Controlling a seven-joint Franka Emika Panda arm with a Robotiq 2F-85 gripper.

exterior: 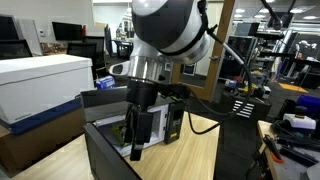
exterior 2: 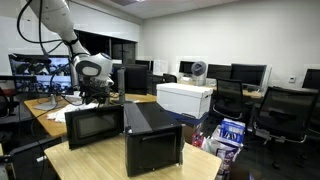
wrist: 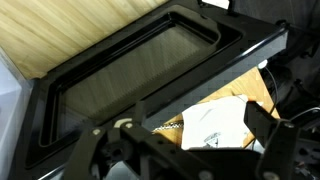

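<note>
Wrist view: the claw (wrist: 178,135) is wide apart and holds nothing. The microwave door (wrist: 140,60) at 12 o'clock hangs open, so it sticks out over the bench (wrist: 60,25).

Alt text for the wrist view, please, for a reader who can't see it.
A black door with a glass pane stretches diagonally across the view, with a wooden tabletop beyond it. The open gripper fills the bottom edge, and a white sheet shows between its fingers.
</note>
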